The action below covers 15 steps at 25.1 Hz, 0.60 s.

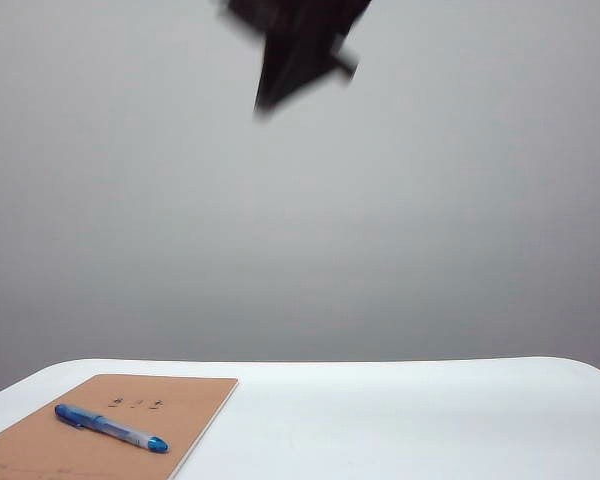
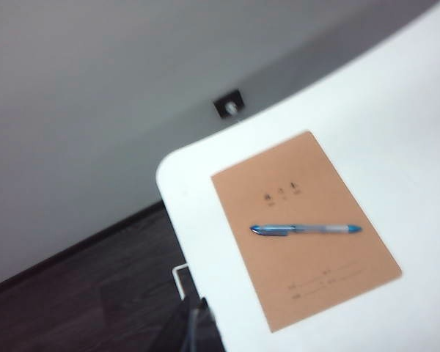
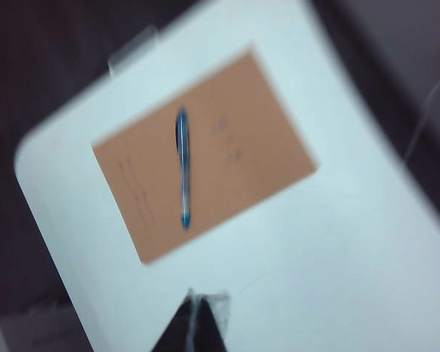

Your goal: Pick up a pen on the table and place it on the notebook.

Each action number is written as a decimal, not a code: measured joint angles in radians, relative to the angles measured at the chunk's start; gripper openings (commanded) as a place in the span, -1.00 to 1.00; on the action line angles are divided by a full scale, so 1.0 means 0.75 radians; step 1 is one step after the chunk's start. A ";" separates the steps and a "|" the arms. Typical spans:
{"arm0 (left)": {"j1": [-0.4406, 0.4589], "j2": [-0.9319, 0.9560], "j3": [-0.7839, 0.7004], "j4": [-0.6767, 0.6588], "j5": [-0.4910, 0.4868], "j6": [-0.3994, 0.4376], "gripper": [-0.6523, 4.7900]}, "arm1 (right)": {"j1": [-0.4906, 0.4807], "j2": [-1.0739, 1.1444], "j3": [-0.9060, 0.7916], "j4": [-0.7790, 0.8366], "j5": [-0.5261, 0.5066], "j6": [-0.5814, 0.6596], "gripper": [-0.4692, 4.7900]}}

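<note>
The blue pen [image 1: 110,428] lies flat on the tan notebook [image 1: 185,402], at the near left corner of the white table [image 1: 400,420]. Nothing touches either one. In the left wrist view the pen [image 2: 306,229] crosses the notebook [image 2: 279,257], and my left gripper [image 2: 198,323] hangs shut and empty off the table's [image 2: 396,110] edge, over the floor. In the right wrist view the pen [image 3: 183,169] rests on the notebook [image 3: 249,161], and my right gripper [image 3: 194,301] is shut and empty high above the table [image 3: 301,249]. A blurred black gripper [image 1: 300,50], apparently the right one, shows high in the exterior view.
A plain grey wall stands behind the table. A small dark wall socket [image 2: 229,105] sits low on it. Dark floor [image 2: 73,293] lies beyond the table's rounded corner, where a thin white bracket [image 2: 180,275] sticks out under the edge.
</note>
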 measured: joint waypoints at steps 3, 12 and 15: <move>0.001 -0.055 0.000 0.000 -0.068 -0.013 -0.78 | -0.018 -0.165 0.003 0.002 -0.003 0.002 -0.83; 0.002 -0.207 -0.097 0.059 -0.108 -0.100 -0.78 | -0.136 -0.679 -0.032 0.010 0.271 0.006 -0.83; 0.002 -0.274 -0.226 0.157 -0.101 -0.141 -0.78 | -0.215 -0.841 -0.170 0.011 0.283 0.024 -0.83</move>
